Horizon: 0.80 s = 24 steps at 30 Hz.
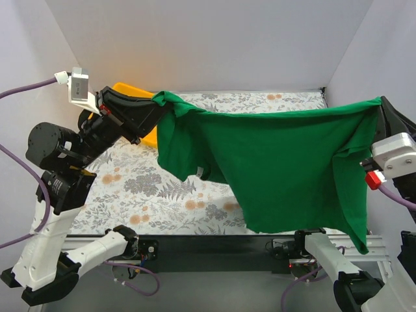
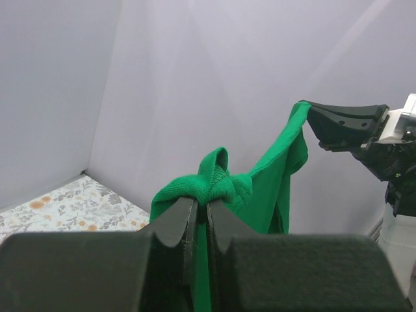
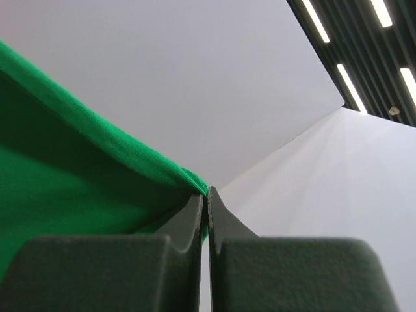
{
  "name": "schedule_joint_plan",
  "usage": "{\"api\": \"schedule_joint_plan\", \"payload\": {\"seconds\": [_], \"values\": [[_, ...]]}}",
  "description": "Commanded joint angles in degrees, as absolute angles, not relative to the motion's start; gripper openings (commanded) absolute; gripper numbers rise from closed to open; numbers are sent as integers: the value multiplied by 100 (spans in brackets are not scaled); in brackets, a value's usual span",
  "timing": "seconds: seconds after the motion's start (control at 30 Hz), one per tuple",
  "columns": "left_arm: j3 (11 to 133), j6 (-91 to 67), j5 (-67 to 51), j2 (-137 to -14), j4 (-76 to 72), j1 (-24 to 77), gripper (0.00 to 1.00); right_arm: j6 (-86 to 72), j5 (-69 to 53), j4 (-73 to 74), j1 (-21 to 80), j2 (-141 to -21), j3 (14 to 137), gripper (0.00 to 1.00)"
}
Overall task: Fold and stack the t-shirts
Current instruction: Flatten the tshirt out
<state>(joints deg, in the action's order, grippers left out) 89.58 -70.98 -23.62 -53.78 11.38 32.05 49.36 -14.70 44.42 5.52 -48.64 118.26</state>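
T-shirt, bright green, hangs stretched in the air above the desk, spanning from near the far left corner to the right edge. The left gripper has its fingers clamped on a bunched bit of fabric at one end; the right gripper pinches the opposite edge, fingers pressed together on the cloth. The loose lower part droops towards the near edge. A yellow tray sits at the far left corner, partly behind the left gripper
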Motion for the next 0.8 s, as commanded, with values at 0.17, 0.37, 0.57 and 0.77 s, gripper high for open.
{"api": "schedule_joint_plan", "payload": {"seconds": [0.17,0.37,0.57,0.77], "values": [[8378,-6803,-1724,-5466,993,3182,0,5001,-932,3781,510,-4817,10436,1],[6682,-6522,-713,-6265,530,3164,0,5080,-799,2570,510,-4658,7513,1],[6457,-6776,-396,-8820,-403,2813,0,4632,-485,426,422,-5921,5477,1],[8969,-7251,-175,-11815,1085,2330,45,3528,1289,-1248,387,-8668,5930,52]]}}
